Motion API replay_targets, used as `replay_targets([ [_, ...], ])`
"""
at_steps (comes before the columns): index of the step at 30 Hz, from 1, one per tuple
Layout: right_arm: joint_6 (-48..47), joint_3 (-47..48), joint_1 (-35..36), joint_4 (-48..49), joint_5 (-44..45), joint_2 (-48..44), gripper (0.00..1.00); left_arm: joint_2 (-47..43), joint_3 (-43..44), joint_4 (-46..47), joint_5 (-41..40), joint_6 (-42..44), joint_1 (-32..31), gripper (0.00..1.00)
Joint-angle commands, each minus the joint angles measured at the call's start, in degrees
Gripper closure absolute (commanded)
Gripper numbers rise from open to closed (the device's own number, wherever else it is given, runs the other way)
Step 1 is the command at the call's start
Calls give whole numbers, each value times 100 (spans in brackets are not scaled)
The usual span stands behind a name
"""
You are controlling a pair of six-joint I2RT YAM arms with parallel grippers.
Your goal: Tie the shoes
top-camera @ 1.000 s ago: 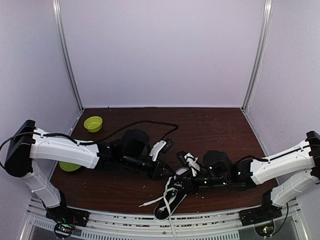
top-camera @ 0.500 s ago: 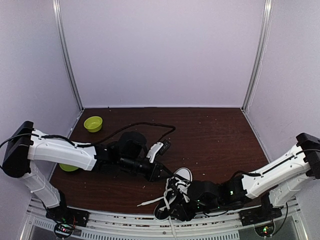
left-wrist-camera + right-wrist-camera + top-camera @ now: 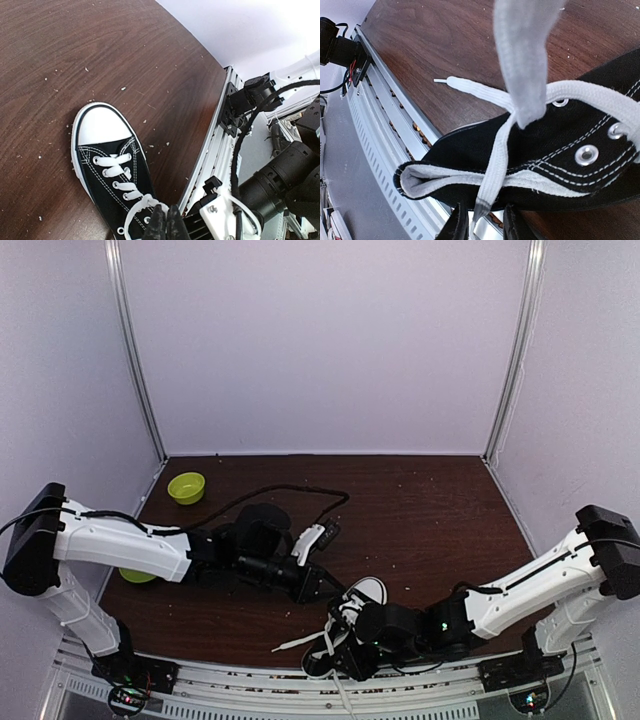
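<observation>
Far left, the left arm (image 3: 120, 540) lies low across the brown table (image 3: 440, 510) and covers most of one green bowl (image 3: 138, 574); only a sliver of rim peeks out. The second green bowl (image 3: 186, 487) sits in full view near the back-left corner. That's two bowls, well apart. One black cable (image 3: 290, 490) arcs over the wood behind the arm.

Moving in, the left gripper (image 3: 165, 212) is clenched, fingers pressed flat together. A lace loop (image 3: 142, 199) rises from the shoe right into its tips and is pinched there. The bottom of the wrist view cuts the fingers off.

Centre now: one sneaker (image 3: 112, 172), black canvas with a white toe cap (image 3: 102, 125). It lies at the near edge of the table, heel end by the metal rail (image 3: 250, 680), toe pointing away. From above, the heel shows just left of the right gripper (image 3: 484, 215), and the white laces (image 3: 300, 643) are a tangle that's hard to follow.

In the right wrist view the jaws stand parted, with one lace strand (image 3: 488, 185) dropping through the gap. Whether it touches a finger is hard to tell. A blurred lace (image 3: 525, 60) hangs close to the lens. Three metal eyelets (image 3: 587, 155) show; the frame crops the rest. The right arm (image 3: 540, 580) reaches in from the right. Two arms, two grippers.
</observation>
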Motion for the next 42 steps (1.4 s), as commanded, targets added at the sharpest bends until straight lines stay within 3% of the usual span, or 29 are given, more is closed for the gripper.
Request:
replay_targets([
  [1,91,118,-14,-195,149,232,77,-204,-94,370,48,-30,24,100],
  [9,-12,93,-84,-61,99,329,100,-249,-167,430,71,-35,24,100],
  [18,381,-580,-174,32,403,-253,100,-393,-603,1099,532,144,-20,100],
  [23,397,-853,-356,-121,603,-673,100,-324,-532,585,794,644,-249,100],
  [31,182,-1085,-581,-504,742,-1464,100,-392,-660,188,376,750,-336,100],
  [36,-147,-1071,-582,-583,527,-2032,100,-374,-536,194,151,766,-345,100],
  [42,-129,-963,-902,-1243,779,-2228,100,-234,-434,351,577,1056,-485,100],
])
